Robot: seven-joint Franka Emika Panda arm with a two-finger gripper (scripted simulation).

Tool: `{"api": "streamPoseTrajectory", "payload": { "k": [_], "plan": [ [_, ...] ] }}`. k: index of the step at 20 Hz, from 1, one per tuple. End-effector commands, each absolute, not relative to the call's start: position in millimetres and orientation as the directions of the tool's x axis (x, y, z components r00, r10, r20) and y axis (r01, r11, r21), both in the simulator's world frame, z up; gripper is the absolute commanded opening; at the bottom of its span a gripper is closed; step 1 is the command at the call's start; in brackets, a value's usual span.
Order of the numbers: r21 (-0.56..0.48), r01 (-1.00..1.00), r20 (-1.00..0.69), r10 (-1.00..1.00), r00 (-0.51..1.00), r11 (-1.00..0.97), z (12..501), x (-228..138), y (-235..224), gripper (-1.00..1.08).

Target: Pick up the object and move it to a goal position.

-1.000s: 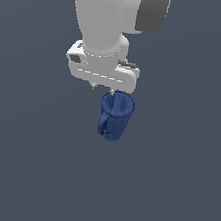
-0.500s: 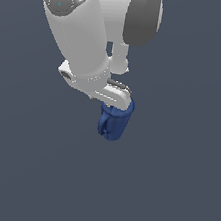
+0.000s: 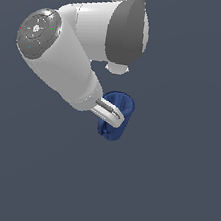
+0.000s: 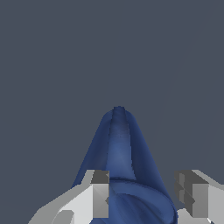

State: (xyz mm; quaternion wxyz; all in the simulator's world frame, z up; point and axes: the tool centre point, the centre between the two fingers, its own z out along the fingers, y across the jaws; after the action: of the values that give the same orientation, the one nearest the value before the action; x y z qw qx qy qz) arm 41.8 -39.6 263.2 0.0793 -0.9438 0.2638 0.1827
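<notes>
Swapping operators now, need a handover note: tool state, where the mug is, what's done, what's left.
Tool: fingers are on either side of the dark blue mug; open, not gripping it as far as the wrist view shows.
Mug: standing unheld where it was at the start in the exterior view, below the arm's wrist.
Done: most of the approach.
Left: finish the approach, grasp the mug, lift it and carry it to the goal. No goal marker shows in either view, so the distance left cannot be told.
</notes>
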Motion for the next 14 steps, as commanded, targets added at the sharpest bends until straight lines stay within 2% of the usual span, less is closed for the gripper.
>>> {"api": "streamPoseTrajectory", "payload": {
  "k": [1, 14],
  "plan": [
    [-0.049, -0.557, -0.417, -0.490, 0.766, -0.829, 256.7, 47.4, -39.8, 0.28],
    [-0.015, -0.663, -0.541, -0.552, 0.634, -0.748, 225.4, 62.6, -39.5, 0.28]
  ]
}}
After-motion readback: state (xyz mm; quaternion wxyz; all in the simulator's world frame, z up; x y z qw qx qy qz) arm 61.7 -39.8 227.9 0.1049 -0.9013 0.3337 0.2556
